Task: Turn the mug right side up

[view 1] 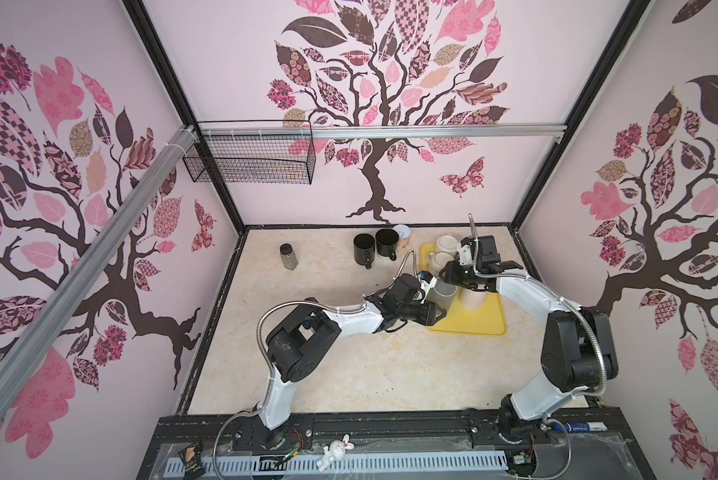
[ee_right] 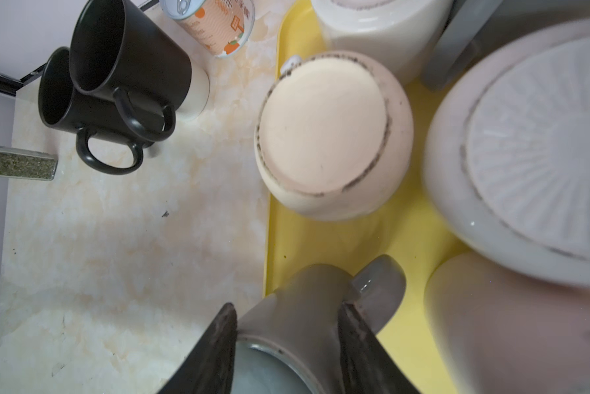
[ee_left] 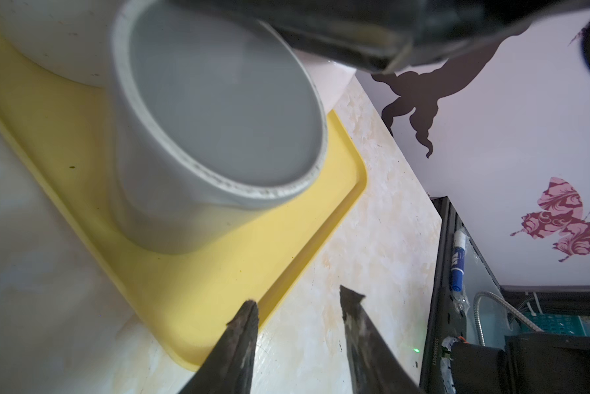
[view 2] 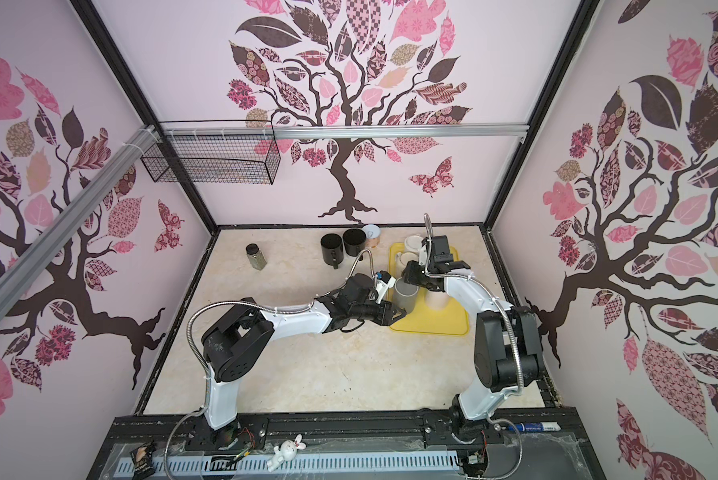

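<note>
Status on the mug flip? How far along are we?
Done: nothing flipped yet on the yellow tray; two black mugs stand upright on the table. In hand: right end effector straddles the grey mug, which sits base-up; firm grip unclear. Left end effector is open and empty at the tray edge. Left: lift, invert, set down rim-up.

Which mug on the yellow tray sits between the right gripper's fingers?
The grey mug, base up by the left edge of the yellow tray in both top views. It alone is grey; the others there are cream or pinkish.
</note>
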{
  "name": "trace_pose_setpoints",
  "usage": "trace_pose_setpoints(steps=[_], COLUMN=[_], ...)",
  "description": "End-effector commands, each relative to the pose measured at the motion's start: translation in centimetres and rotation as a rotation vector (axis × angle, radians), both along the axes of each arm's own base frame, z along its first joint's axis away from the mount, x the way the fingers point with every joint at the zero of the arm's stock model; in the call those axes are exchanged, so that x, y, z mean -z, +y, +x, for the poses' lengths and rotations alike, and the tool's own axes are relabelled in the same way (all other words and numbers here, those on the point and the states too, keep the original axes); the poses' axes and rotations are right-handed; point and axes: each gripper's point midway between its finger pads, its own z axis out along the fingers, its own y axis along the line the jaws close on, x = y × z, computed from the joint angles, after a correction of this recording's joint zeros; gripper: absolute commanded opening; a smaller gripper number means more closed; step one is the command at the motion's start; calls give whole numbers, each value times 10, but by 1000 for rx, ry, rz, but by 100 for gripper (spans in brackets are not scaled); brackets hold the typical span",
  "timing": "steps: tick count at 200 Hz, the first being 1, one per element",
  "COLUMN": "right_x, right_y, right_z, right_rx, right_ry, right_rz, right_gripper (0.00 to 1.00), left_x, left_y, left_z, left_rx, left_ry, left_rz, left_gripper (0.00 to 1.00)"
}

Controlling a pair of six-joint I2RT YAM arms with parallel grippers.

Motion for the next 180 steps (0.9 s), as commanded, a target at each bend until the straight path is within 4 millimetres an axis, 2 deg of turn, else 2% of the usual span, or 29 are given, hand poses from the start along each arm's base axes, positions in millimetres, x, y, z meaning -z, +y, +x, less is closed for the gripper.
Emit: trace_pose_setpoints(steps=[1, 22, 40, 62, 84, 111, 132, 160, 180], right_x=[-12, -20, -32, -47, -51, -37, -20, 3, 15], right_y=[4, 6, 4, -5, -8, -7, -4, -2, -2], right_z=[-19, -30, -31, -21, -8, 7, 12, 15, 13], right_rx=[-8, -7, -1, 20, 19, 5, -8, -20, -28], right_ry=[14, 3, -31, -69, -71, -29, 12, 61, 89], right_rz=[52, 78, 72, 27, 21, 13, 19, 15, 10], right_gripper=[49, 50, 51, 57, 57, 56, 55, 49, 45], left_x=[-27, -28, -28, -31, -29, -15, -1, 6, 1], left_y=[-1, 5, 9, 13, 20, 33, 34, 19, 7], left_z=[21, 28, 32, 33, 26, 9, -6, -27, -39], left_rx=[-62, -91, -104, -105, -89, -74, -54, -14, 3], left_ry=[-41, -35, -38, -45, -62, -49, -29, -13, -7], left_rz=[-45, -48, -45, -43, -20, 18, 43, 32, 9], left_gripper=[43, 41, 41, 41, 41, 41, 41, 41, 41])
